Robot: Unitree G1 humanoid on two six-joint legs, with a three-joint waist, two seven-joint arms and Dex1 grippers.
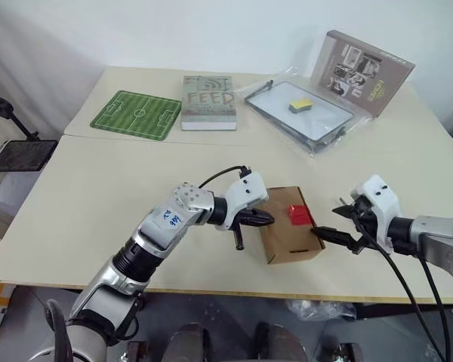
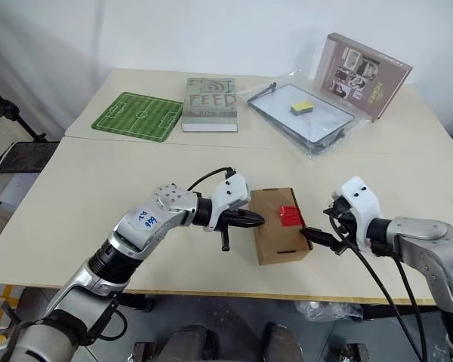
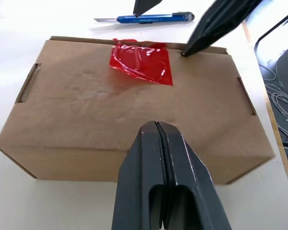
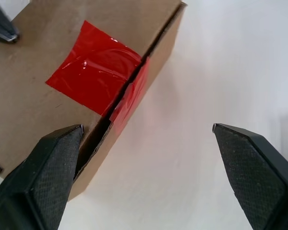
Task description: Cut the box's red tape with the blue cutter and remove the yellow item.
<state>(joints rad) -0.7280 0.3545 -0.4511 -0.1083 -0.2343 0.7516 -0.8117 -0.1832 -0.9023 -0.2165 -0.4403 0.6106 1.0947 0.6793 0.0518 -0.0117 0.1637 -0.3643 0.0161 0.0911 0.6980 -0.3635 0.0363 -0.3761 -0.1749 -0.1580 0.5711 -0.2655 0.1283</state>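
Observation:
The brown box (image 1: pixel 287 240) sits near the table's front edge, with the red tape (image 1: pixel 300 215) across its top right edge. In the right wrist view the red tape (image 4: pixel 93 67) shows a dark split along the flap seam. My left gripper (image 1: pixel 268 219) is shut, its tip at the box's left top edge. Just right of the box my right gripper (image 1: pixel 328 220) stands open, one fingertip (image 4: pixel 62 143) at the flap edge below the tape. The blue cutter (image 3: pixel 149 18) lies on the table just beyond the box. The yellow item is in view.
At the back stand a green football-pitch mat (image 1: pixel 136 115), a book (image 1: pixel 208 102), a bagged black tray (image 1: pixel 275 113) holding a small yellow block (image 1: pixel 300 105), and a printed picture box (image 1: pixel 362 69). The table's front edge (image 1: pixel 234 292) is close in front of the brown box.

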